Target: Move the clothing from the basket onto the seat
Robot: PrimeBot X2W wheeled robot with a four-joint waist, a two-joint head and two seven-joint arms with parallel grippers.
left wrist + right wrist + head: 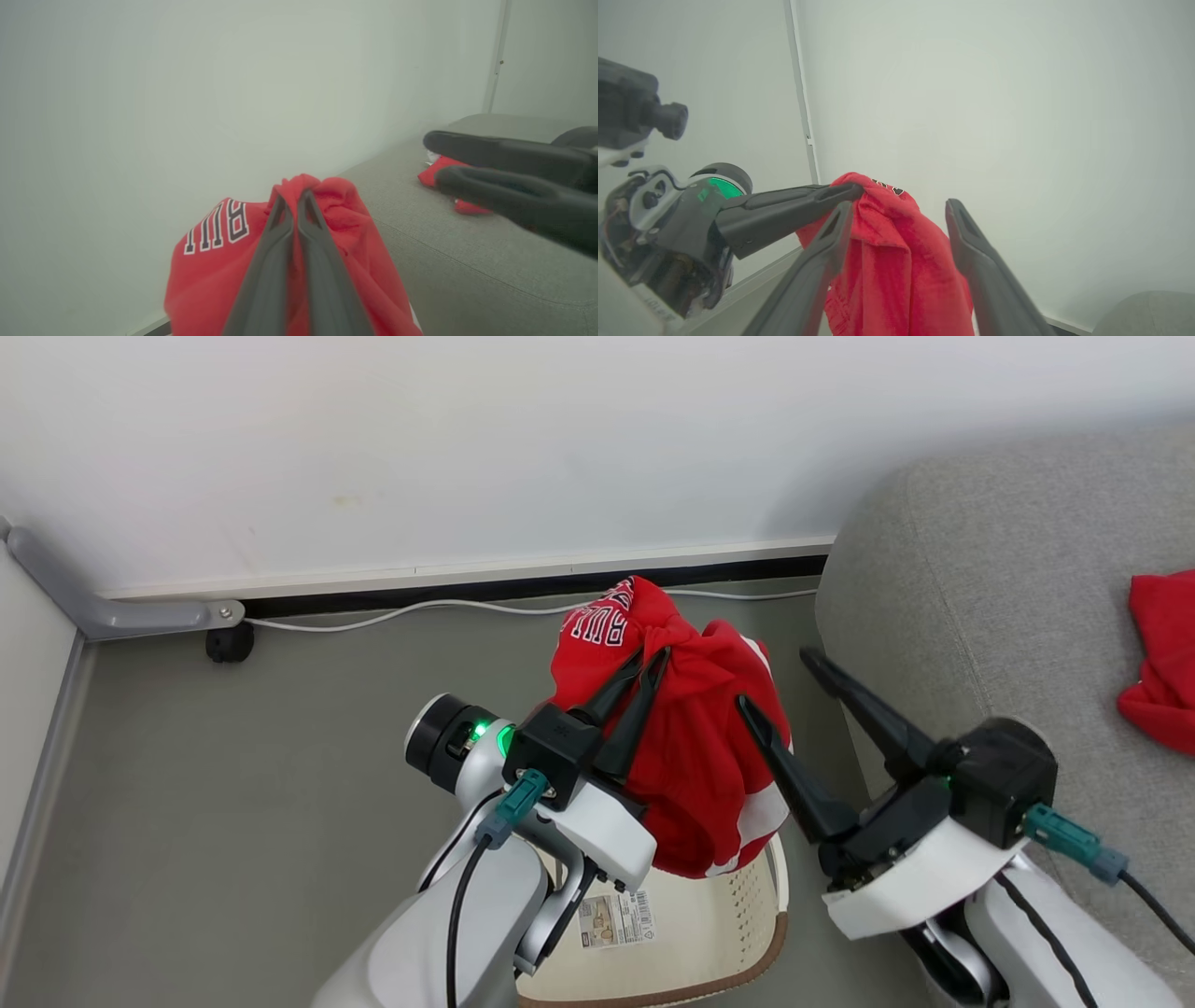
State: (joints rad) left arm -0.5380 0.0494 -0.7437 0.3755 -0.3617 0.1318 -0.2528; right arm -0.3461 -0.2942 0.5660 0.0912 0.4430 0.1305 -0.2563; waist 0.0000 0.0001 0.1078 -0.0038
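Aloft above the basket (747,896), a red garment (695,747) hangs pinched in the left gripper (653,658), while the seat (1008,616), bearing a second red garment (1162,653), lies to its right, just beyond the wide-open, empty right gripper (775,678).

The grey floor (233,784) bears the basket (747,947) near, seemingly a white cable (448,604) far, and the seat (1008,616) right, holding red clothing (1162,653).
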